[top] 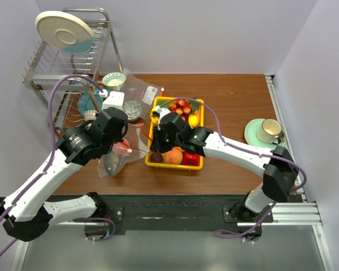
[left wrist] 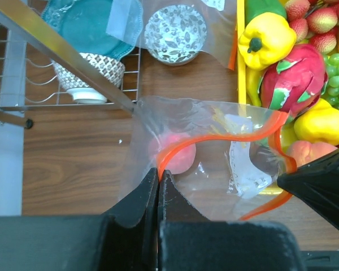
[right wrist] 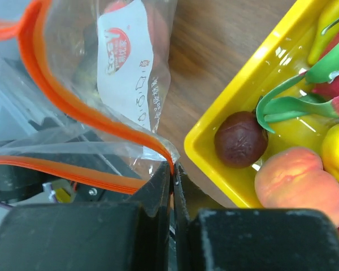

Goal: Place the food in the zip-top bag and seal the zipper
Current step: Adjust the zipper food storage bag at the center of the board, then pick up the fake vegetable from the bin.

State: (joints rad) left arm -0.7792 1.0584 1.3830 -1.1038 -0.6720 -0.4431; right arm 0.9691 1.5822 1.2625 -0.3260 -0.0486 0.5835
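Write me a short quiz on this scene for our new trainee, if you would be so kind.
1. True or false: the bag is already sealed.
2. What is the right gripper shut on? A a peach; B the bag's orange strip; C a cup.
3. How many pieces of food show inside the bag?
Key: 1 false, its mouth gapes open. 2 B. 3 one, a pinkish-red piece.

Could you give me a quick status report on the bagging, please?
Left gripper shut on zipper, right gripper shut on its other side. Zip-top bag mouth held open, one pink-red fruit inside. Other food in yellow tray. Nothing blocking.
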